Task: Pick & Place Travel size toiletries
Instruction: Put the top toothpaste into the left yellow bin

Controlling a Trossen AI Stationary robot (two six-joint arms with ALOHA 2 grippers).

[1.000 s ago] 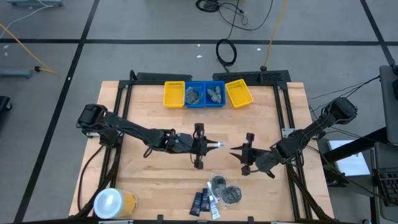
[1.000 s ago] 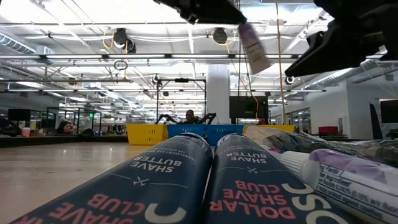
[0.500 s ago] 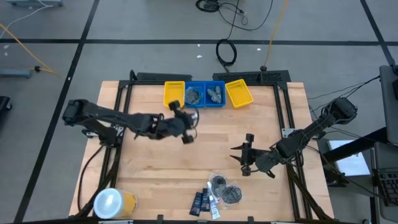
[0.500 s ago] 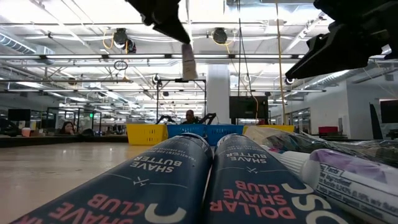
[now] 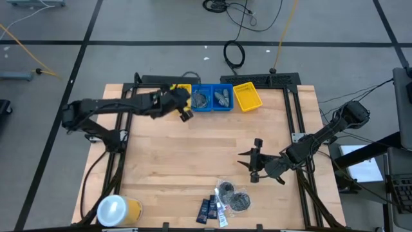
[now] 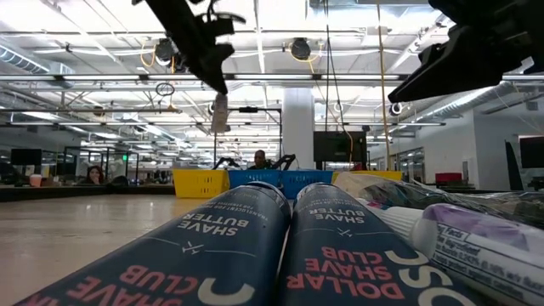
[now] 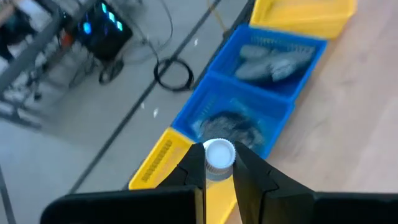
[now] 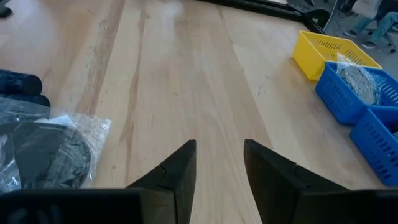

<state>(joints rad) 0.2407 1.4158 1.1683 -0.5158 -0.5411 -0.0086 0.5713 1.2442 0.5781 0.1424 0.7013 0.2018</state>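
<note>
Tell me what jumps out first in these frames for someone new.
The left gripper holds a small white-capped tube over the yellow plastic tray at the left end of the tray row on the table's far edge. The right gripper hovers open above bare wood, near the clear pouches with dark round contents and navy packets at the near edge.

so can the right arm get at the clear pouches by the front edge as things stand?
Probably yes. The right gripper is open and empty, hovering over bare wood just behind the clear pouches. Nothing stands between them. The left gripper, shut on a small white tube, is far off at the trays.
</note>
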